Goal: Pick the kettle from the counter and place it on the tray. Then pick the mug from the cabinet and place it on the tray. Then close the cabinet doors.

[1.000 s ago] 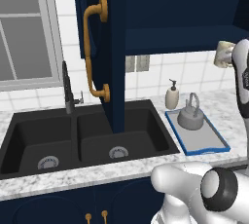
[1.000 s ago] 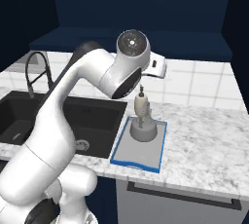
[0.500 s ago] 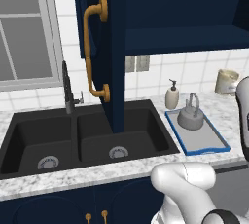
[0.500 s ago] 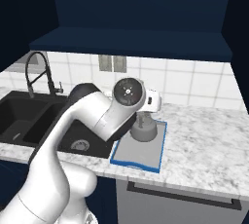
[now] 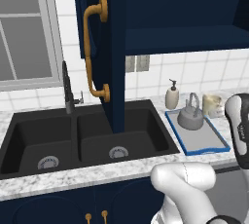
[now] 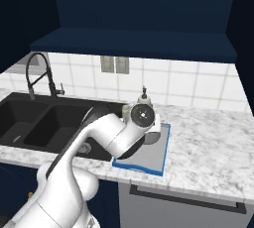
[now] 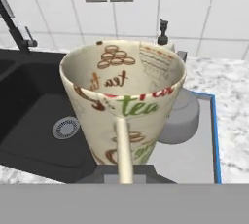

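Note:
My gripper is shut on the cream mug, which has printed lettering and stands upright with its mouth open to the hand view. The same mug hangs in front of the grey kettle and higher than it. It does not touch the tray. The kettle stands on the tray right behind the mug. The navy cabinet is open, with one door and its golden handle swung out towards me.
A cream soap dispenser stands behind the tray by the tiled wall. The black double sink with its faucet lies left of the tray. My white arm covers much of the tray in the right base view.
The arm has brought the mug down from just under the cabinet shelf to in front of the kettle, a little to the left. Kettle and tray have not moved.

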Controlling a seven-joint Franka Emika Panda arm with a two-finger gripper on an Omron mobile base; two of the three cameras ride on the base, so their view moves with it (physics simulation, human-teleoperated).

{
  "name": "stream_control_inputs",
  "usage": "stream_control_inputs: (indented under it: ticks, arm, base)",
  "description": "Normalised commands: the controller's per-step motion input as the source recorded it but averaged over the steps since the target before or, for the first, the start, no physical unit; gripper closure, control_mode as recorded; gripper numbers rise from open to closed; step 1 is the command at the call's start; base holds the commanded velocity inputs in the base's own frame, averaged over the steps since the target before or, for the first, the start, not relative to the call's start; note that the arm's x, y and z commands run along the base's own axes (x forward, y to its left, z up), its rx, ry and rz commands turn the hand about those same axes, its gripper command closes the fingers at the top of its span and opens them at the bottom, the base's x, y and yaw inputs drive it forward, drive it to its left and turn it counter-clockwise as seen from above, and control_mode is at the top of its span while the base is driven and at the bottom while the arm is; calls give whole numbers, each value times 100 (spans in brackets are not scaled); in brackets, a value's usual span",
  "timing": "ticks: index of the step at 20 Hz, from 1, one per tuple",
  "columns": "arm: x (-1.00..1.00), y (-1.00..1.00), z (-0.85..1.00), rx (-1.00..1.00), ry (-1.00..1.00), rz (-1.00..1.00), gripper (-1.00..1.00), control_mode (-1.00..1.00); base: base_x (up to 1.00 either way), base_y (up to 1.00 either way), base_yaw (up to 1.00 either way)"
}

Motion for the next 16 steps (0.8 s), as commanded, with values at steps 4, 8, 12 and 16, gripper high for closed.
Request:
stream_control_inputs:
  ticks: [4,8,12,16]
  arm:
    - [22,-13,-70,-1,16,41,100,-100]
    - [35,1,-73,0,21,26,100,-100]
    - [26,0,-71,0,26,12,100,-100]
    - [0,-2,-62,0,2,8,100,-100]
  base:
    - [0,0,0]
    - [0,0,0]
    - [0,0,0]
    - [0,0,0]
